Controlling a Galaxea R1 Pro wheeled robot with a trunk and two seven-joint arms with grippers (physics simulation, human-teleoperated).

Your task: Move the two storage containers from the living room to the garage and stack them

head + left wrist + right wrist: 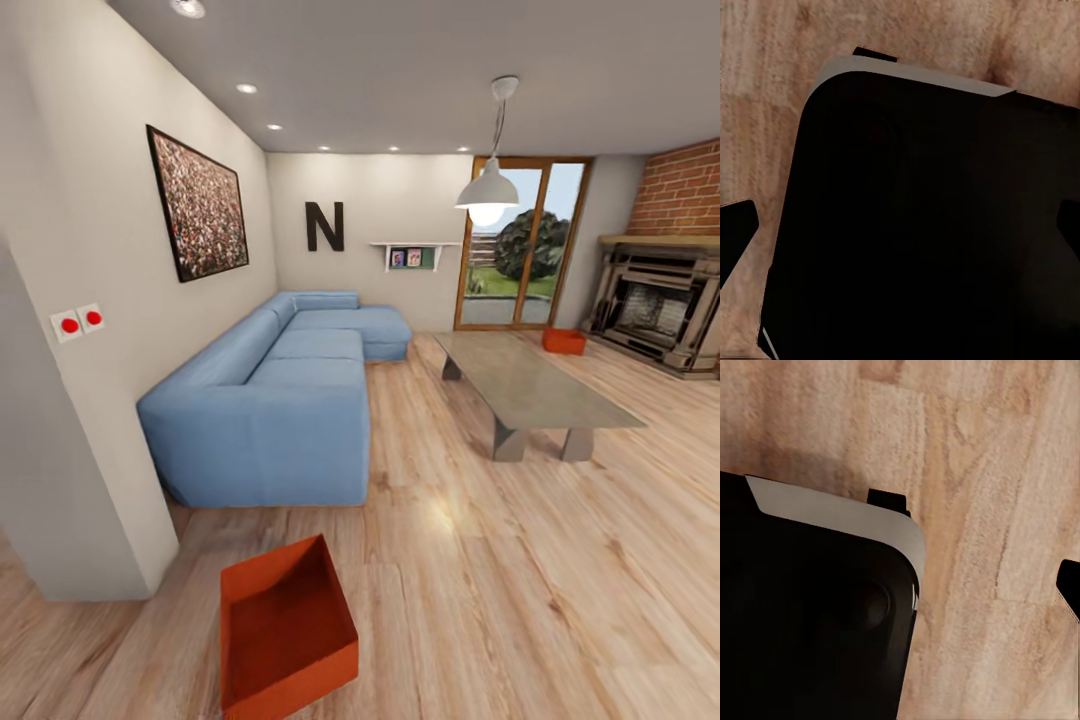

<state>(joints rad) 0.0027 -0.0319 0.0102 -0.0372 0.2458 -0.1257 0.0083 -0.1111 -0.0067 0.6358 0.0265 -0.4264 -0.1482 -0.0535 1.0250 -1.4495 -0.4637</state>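
Near container (285, 625): orange-red, open-topped, on the wood-plank floor (520, 560) at the head view's lower edge, just off the sofa's front end.
Far container (564, 341): same colour, on the floor between glass door (520, 240) and brick fireplace (660, 310), beyond the bench (535, 385).
Sofa (270, 400): blue sectional along the wall.
Pincers: both left and right open and empty.

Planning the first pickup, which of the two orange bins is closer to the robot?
The storage container on the wood floor in front of the sofa; the other container sits far off by the fireplace.
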